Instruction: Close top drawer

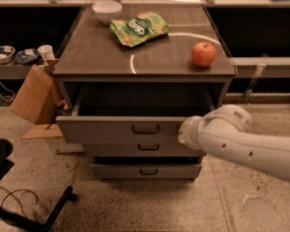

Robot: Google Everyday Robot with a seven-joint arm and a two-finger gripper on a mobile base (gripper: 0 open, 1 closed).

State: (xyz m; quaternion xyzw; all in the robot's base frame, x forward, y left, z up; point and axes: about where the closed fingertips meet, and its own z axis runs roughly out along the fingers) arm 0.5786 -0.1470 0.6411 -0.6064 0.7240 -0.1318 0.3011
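Note:
The top drawer [111, 129] is a wide grey metal drawer with a small black bar handle [145, 129]. It stands pulled out of the cabinet, its inside dark. My white arm reaches in from the right, and the gripper [182, 133] sits against the right end of the drawer's front panel. The arm's wrist hides the fingers.
Two shallower grey drawers [148, 148] lie below, shut. On the cabinet top [96, 57] are a red apple [203, 54], a green snack bag [139, 28] and a white bowl [107, 8]. A brown cardboard box [36, 94] stands at the left. A black chair base [19, 202] is at bottom left.

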